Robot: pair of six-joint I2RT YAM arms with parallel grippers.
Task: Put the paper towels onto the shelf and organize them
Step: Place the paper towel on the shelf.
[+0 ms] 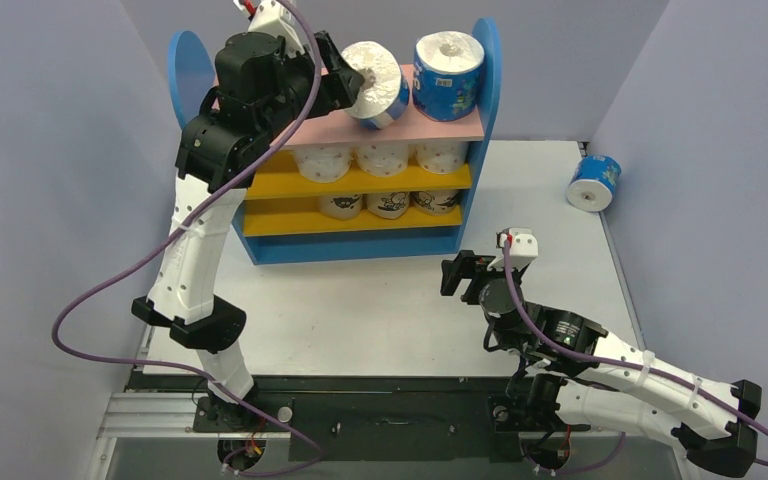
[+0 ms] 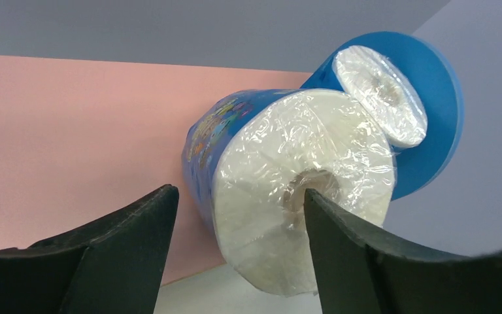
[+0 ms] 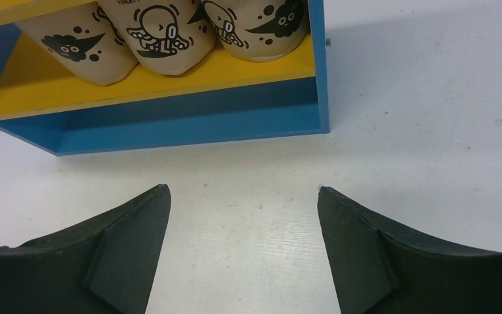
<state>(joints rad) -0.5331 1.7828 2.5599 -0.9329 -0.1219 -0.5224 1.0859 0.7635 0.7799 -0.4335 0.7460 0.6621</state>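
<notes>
On the table point(image 1: 380, 310), the shelf point(image 1: 260, 245) holds three white rolls point(image 1: 380, 157) on its upper yellow board and three tan rolls point(image 1: 388, 203) on the lower. On its pink top point(image 1: 440, 128) a blue roll point(image 1: 448, 75) stands upright beside a tilted roll point(image 1: 378, 85), which sits just beyond the parted fingers of the left gripper point(image 2: 238, 193). The right gripper point(image 3: 243, 190) hangs wide and empty; a third roll point(image 1: 594, 182) lies apart on the table

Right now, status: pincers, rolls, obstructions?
Left pincer open at tilted blue roll on pink top board. Right pincer open, empty. Loose blue roll lies on table, right of shelf. No obstruction seen.
</notes>
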